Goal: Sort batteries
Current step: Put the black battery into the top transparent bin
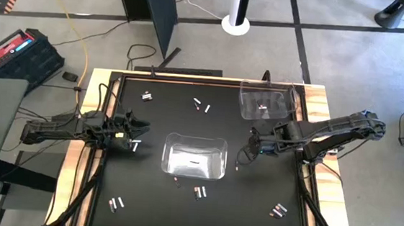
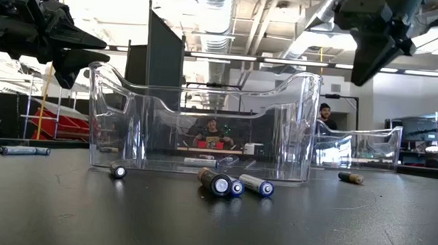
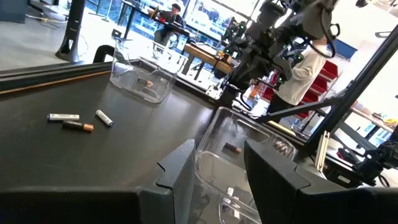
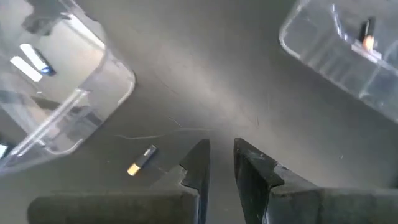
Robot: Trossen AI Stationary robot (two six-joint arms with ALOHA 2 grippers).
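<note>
A clear plastic bin (image 1: 195, 156) stands at the middle of the black table (image 1: 158, 117) and is taken as the landmark. One silvery-white battery (image 1: 192, 161) lies inside it. The left gripper (image 1: 138, 130) is held above the table to the left of this bin, its fingers (image 3: 180, 171) apart with nothing seen between them; a light battery (image 1: 136, 145) lies on the table just below its tip. The right gripper (image 1: 250, 145) hangs to the right of the bin, its fingers (image 4: 198, 163) parted by a narrow gap and empty, with a dark, copper-tipped battery (image 4: 141, 160) lying on the table close beside them.

A second clear bin (image 1: 266, 101) stands behind and to the right of the central bin, holding a dark battery (image 1: 262, 107). More batteries are scattered around the central bin: a group of three and a single one just in front of it, a group (image 1: 202, 105) behind it, one pair (image 1: 146, 96) behind and to the left, one pair (image 1: 115, 204) at the front left, and a cluster (image 1: 278, 210) at the front right.
</note>
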